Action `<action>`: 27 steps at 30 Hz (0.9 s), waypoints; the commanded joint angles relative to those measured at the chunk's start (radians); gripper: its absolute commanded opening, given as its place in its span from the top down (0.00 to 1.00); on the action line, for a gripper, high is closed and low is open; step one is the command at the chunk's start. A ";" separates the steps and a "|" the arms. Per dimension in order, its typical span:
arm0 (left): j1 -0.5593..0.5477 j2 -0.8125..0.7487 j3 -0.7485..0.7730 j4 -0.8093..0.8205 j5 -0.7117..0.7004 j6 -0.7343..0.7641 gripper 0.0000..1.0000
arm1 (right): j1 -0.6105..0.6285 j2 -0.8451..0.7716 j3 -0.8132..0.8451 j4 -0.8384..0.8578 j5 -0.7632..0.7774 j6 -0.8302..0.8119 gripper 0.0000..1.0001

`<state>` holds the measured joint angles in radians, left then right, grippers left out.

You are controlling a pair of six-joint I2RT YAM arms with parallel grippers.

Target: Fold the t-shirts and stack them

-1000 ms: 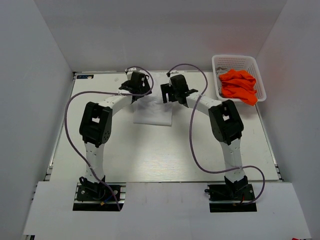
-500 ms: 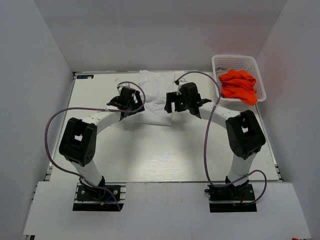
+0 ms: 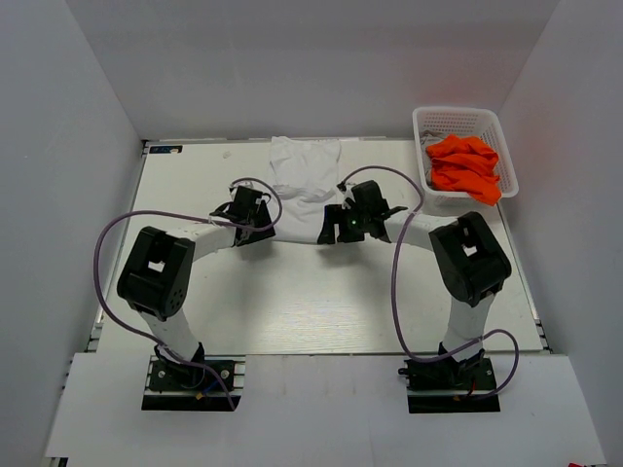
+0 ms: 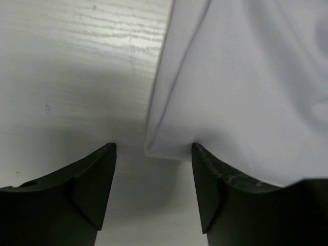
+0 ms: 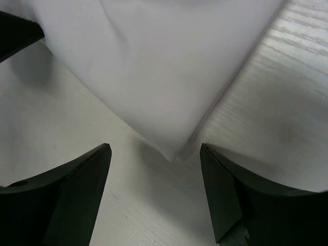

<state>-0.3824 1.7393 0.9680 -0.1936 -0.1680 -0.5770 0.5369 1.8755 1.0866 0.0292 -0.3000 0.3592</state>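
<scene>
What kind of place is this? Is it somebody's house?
Probably a robot testing booth, not a house. Plain white panels box in a table, the left arm and right arm are bolted to its near edge, and the only laundry is one white t-shirt and a basket of orange clothes.

The overhead camera looks down from behind. Both wrist cameras sit close over near corners of the white fabric t-shirt [image 3: 304,190].
</scene>
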 commanded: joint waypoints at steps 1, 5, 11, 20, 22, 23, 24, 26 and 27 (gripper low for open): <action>0.005 0.054 0.020 0.011 0.031 -0.004 0.35 | 0.005 0.050 0.035 0.002 -0.016 0.001 0.26; 0.005 0.089 0.020 0.043 0.084 0.017 0.54 | -0.002 0.082 0.061 0.001 -0.005 0.001 0.36; 0.005 0.129 0.063 0.000 0.104 0.026 1.00 | 0.001 0.085 0.085 -0.058 -0.022 0.001 0.94; -0.053 -0.286 -0.156 -0.142 0.265 -0.047 1.00 | 0.003 -0.196 0.038 -0.369 -0.070 -0.109 1.00; -0.065 -0.372 -0.176 -0.211 0.291 -0.047 1.00 | 0.002 -0.266 0.042 -0.486 -0.100 -0.140 1.00; -0.065 -0.417 -0.187 -0.231 0.318 -0.047 1.00 | 0.002 -0.320 0.045 -0.530 -0.112 -0.146 1.00; -0.076 -0.499 -0.187 -0.248 0.337 -0.047 1.00 | 0.002 -0.337 0.050 -0.552 -0.122 -0.157 1.00; -0.085 -0.569 -0.174 -0.298 0.383 -0.037 1.00 | -0.002 -0.398 0.067 -0.626 -0.134 -0.174 1.00; -0.085 -0.598 -0.163 -0.319 0.392 -0.027 1.00 | -0.002 -0.412 0.085 -0.638 -0.151 -0.184 1.00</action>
<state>-0.4614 1.2381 0.7807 -0.4118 0.1448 -0.6144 0.5388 1.5204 1.1244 -0.4522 -0.3923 0.2340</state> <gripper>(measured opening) 0.014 0.016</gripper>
